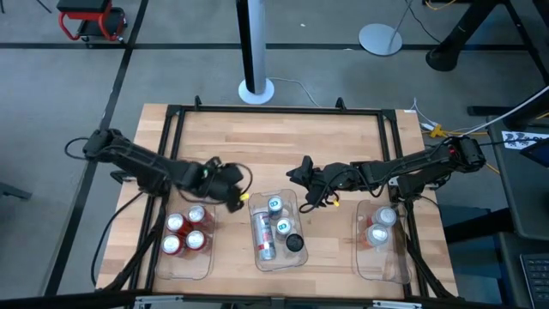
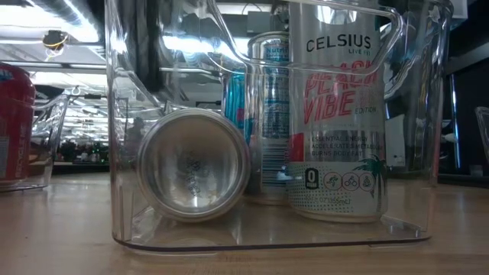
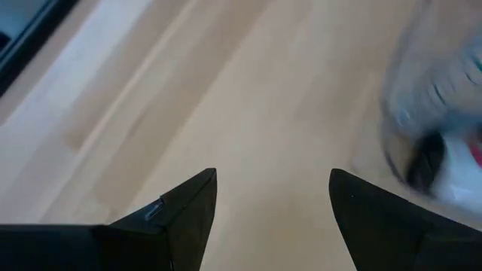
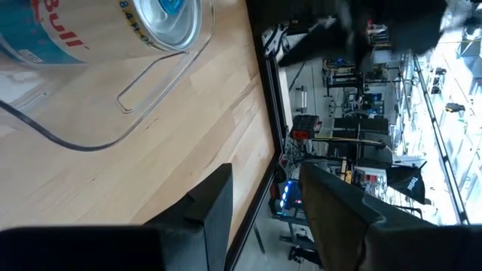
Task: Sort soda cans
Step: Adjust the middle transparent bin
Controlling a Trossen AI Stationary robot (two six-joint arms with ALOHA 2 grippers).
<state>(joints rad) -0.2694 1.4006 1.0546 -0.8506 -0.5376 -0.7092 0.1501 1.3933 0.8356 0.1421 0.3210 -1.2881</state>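
— Three bins, left to right across the lower half of the high view: what have you got?

— Red cans stand in my left bin, lower left. The middle bin holds a mixed lot: a silver can lying on its side, blue-topped cans upright, a dark-topped one. Two cans sit in the right bin, lower right.

— And your fingers?

— My left gripper hangs just left of the middle bin, jaws apart, nothing between them but bare table. My right gripper hangs at that bin's upper right corner, jaws parted too, empty; a Red Bull can shows past them inside the clear wall.

— What could go wrong?

— I judge both arms are crowding one bin. Reaching in together, they could knock wrists. A finger catching the rim would drag the whole bin and topple the Celsius can.

— Anything in the way?

— The lying can is awkward from above, and the black frame rails hem in my elbows.
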